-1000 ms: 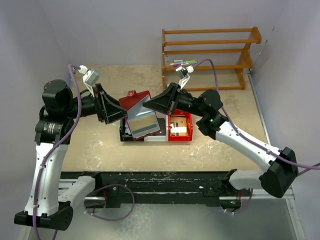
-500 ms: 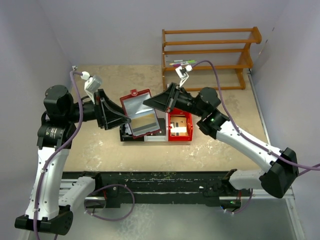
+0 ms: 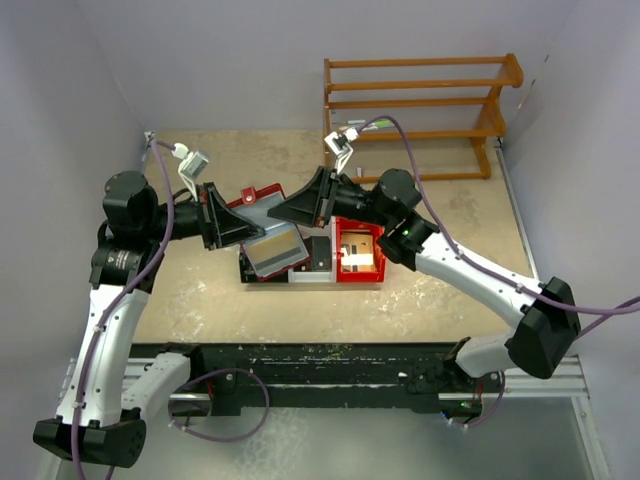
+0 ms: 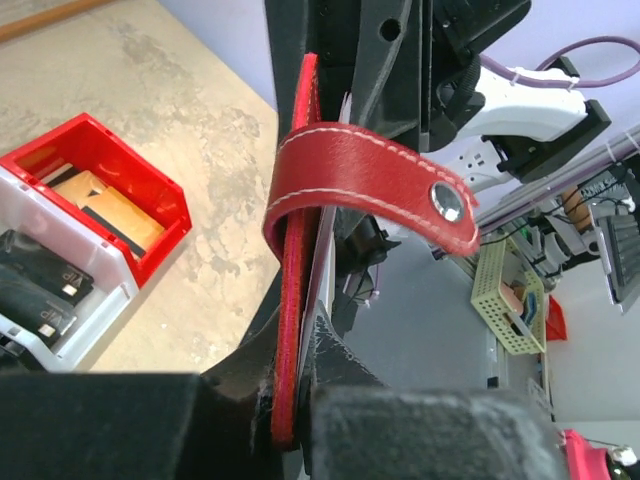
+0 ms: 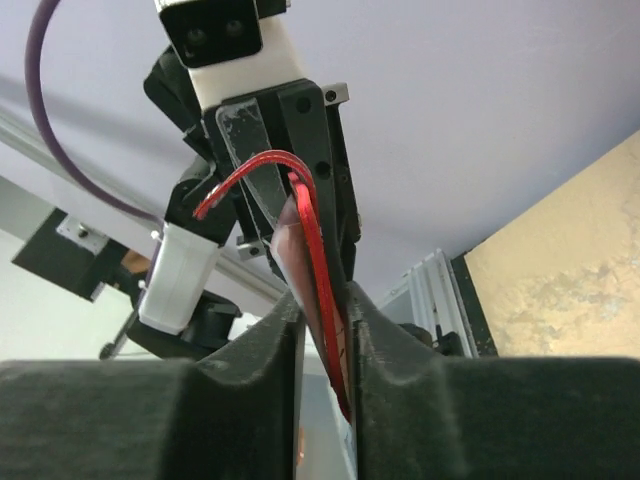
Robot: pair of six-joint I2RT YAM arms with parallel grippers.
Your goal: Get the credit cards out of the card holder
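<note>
Card holder (image 3: 272,246) further left, between both fingers (image 5: 250,410)

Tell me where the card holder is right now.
In the top view, the card holder hangs mid-table, just left of the red bin, pinched between the left gripper and the right gripper.

Shows deep red with white stitching on the card holder's (image 4: 288,330) strap (image 4: 350,175), blue-grey on its inner sleeves (image 3: 274,250), bright red on the bin (image 3: 360,278) at three o'clock, tan on the cards (image 3: 362,250) inside, mottled beige across the table (image 3: 220,290).
</note>
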